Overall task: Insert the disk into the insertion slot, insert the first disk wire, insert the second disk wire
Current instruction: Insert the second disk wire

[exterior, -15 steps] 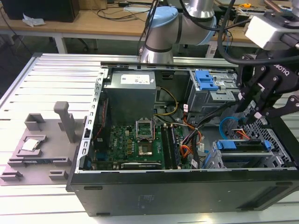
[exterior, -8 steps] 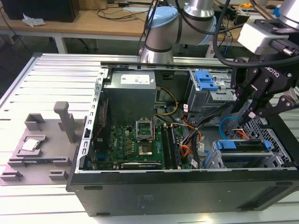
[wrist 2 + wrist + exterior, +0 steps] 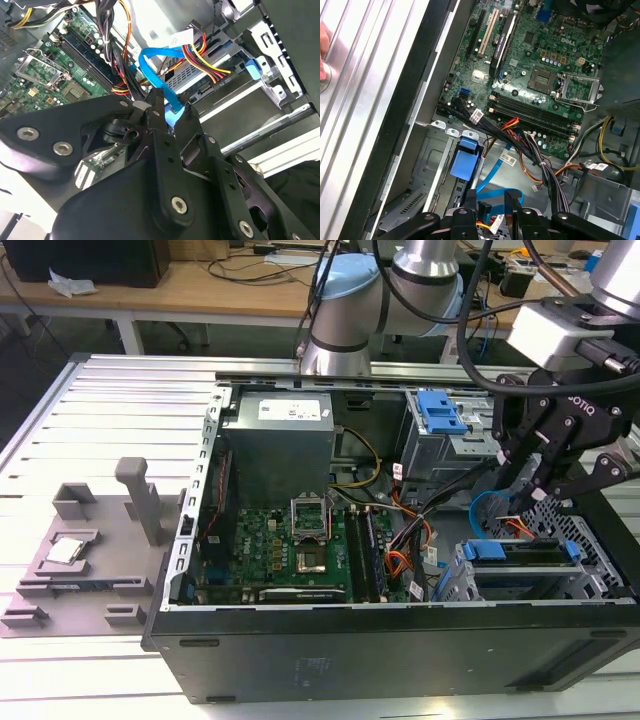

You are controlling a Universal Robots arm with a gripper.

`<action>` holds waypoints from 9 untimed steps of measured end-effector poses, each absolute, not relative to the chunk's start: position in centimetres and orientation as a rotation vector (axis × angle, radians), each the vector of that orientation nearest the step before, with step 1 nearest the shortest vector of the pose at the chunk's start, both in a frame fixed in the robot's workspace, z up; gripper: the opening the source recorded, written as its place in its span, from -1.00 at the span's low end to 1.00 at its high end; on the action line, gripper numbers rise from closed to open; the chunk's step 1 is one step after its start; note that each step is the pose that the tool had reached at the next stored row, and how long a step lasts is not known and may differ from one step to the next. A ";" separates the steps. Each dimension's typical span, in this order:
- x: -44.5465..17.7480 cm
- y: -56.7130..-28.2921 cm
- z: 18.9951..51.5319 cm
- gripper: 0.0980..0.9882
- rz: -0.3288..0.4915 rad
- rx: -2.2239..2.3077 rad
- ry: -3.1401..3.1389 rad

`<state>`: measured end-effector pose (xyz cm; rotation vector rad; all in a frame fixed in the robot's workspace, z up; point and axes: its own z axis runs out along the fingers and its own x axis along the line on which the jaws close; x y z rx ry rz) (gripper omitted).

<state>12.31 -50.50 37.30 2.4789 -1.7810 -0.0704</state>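
The disk (image 3: 520, 551) lies in its blue carrier inside the insertion slot (image 3: 596, 583), a grey cage at the exterior view's right end of the open computer case. A black plug with red, yellow and orange wires (image 3: 221, 79) sits against the disk's rear edge. My gripper (image 3: 513, 502) hangs just above the cage. In both wrist views its fingers (image 3: 156, 111) are part open around the end of the second disk wire (image 3: 150, 64), a flat light-blue cable that loops up behind them. The gripper (image 3: 491, 202) and the blue wire (image 3: 492, 175) show beside the carrier's blue tab (image 3: 465, 159).
The motherboard (image 3: 290, 540) fills the case floor, with a power supply (image 3: 278, 445) behind it. Black and orange cable bundles (image 3: 405, 540) run between the board and the cage. An upper bay with a blue latch (image 3: 441, 412) stands behind the gripper. A grey fixture (image 3: 90, 540) rests on the table outside the case.
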 end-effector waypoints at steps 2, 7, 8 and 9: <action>12.3 -50.5 37.3 -0.44 -0.070 2.479 -1.781; 12.3 -50.5 37.3 -0.85 -0.070 2.479 -1.781; 12.3 -50.5 37.3 -0.85 -0.070 2.479 -1.781; 12.3 -50.6 37.3 -0.85 -0.071 2.479 -1.781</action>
